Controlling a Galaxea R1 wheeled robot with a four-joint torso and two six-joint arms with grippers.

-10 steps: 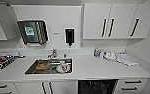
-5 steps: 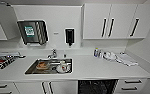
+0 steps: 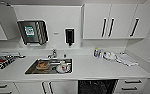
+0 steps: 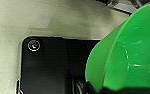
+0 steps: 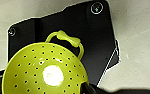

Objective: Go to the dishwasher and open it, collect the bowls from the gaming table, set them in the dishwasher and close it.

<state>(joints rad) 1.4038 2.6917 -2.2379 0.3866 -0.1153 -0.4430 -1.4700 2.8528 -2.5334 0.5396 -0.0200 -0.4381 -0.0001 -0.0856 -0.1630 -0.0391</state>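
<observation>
Close: green bowl beside left wrist.

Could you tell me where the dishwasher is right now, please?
In the head view, the dishwasher stands open under the white countertop, right of the sink and beside the drawers.

A white kitchenette: a pale worktop runs the width of the room, with a steel sink set in at 7 o'clock and a tap behind it. White wall cabinets with dark handles hang at 2 o'clock. A paper towel dispenser and a black soap dispenser are mounted on the white wall.
</observation>
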